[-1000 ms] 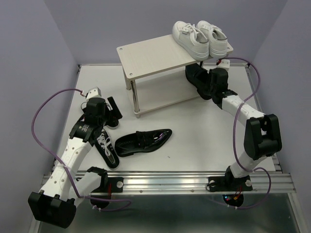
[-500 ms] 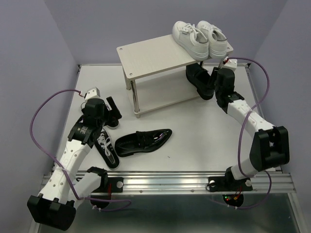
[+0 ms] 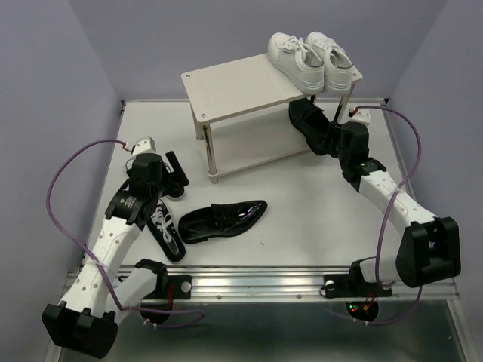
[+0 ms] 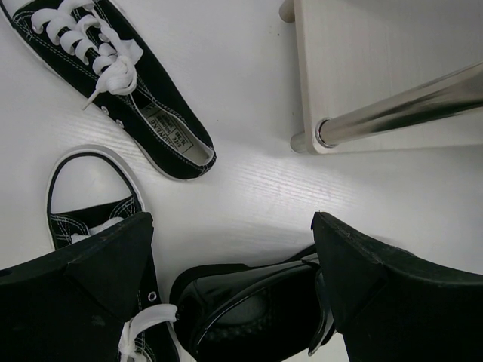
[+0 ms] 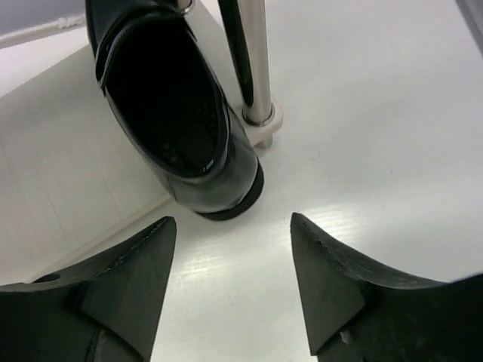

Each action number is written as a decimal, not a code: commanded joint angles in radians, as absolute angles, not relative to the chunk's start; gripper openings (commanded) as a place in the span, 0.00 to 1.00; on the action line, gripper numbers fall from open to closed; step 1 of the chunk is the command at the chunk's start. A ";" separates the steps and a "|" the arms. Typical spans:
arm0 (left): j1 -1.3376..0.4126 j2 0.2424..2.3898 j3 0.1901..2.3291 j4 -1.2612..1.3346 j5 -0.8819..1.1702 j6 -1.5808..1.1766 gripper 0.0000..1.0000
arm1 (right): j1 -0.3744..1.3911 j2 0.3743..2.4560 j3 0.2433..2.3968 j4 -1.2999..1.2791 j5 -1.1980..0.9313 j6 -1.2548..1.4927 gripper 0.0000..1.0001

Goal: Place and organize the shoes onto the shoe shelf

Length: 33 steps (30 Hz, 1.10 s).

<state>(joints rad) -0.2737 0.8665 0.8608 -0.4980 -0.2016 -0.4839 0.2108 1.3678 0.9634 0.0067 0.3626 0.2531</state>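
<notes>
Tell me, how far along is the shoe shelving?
Halfway. Done: white sneakers on top board, one loafer on the lower board, the open right gripper clear of it. In hand: nothing; open left gripper hovers over the table. Left: second loafer and both canvas sneakers.

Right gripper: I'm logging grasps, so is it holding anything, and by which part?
Nothing is held. The right gripper is open, its jaws just clear of the heel of the black loafer on the shoe shelf.
</notes>
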 commanded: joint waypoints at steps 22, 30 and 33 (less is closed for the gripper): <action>-0.854 1.046 0.884 -0.651 -0.241 -0.911 0.85 | 0.210 0.853 0.873 -0.436 0.215 0.446 0.95; -0.854 1.023 0.738 -0.474 -0.203 -1.016 0.81 | 0.210 0.845 0.865 -0.439 0.193 0.454 0.95; -0.859 1.051 0.726 -0.419 -0.183 -1.006 0.72 | 0.210 0.847 0.871 -0.439 0.192 0.454 0.95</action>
<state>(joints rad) -0.8509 1.0355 0.7406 -0.5373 -0.2024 -0.9817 0.2108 0.8612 0.8406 -0.4435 0.2104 0.4465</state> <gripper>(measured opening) 0.764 0.952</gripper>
